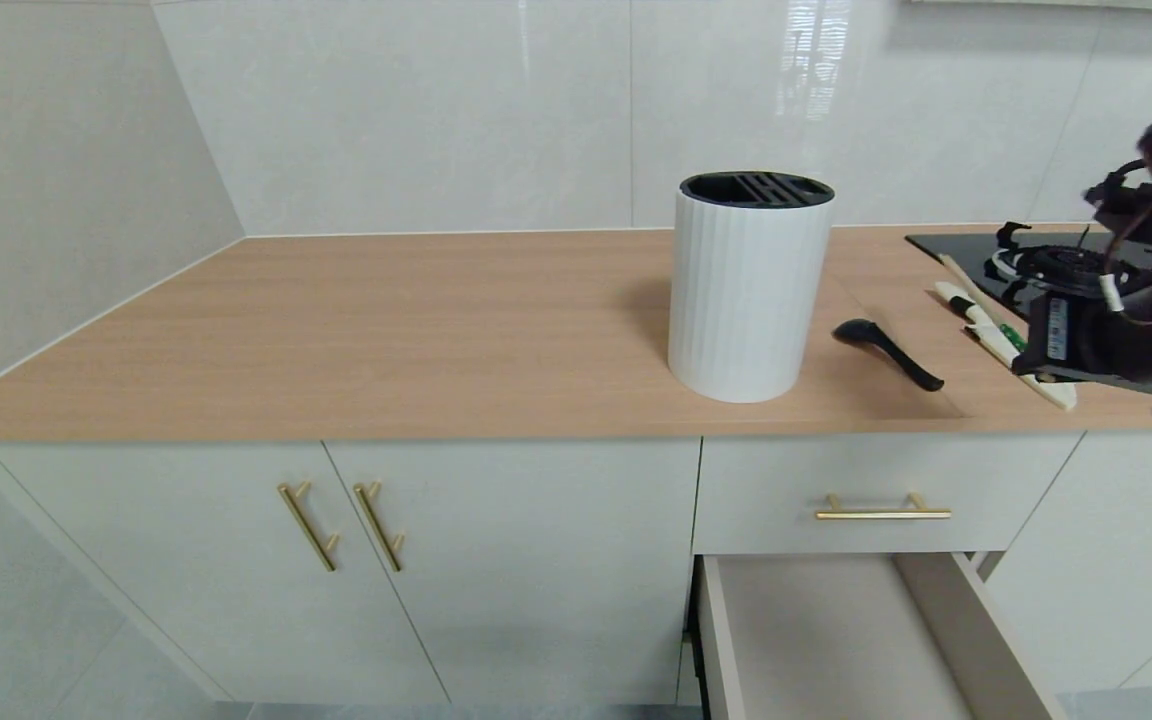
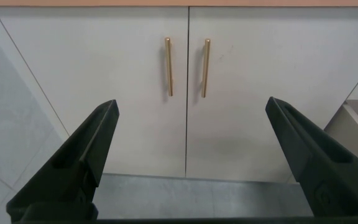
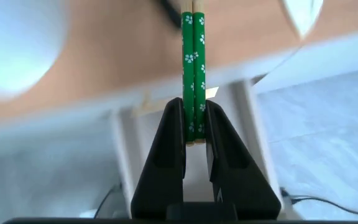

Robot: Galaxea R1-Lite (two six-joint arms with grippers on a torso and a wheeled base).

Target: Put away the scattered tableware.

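Green chopsticks pinched as pair in right gripper, over right end of wooden counter, near black stove. Black spoon lies on counter just beside white ribbed holder. Drawer below stands open. Left gripper spread wide, facing cabinet doors.

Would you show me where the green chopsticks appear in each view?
Head view: chopsticks at far right, held by the right gripper beside the hob.
Right wrist view: in the middle, clamped between the fingers.
Left wrist view: faces the cabinet doors instead.
Shared landmark: the wooden countertop.
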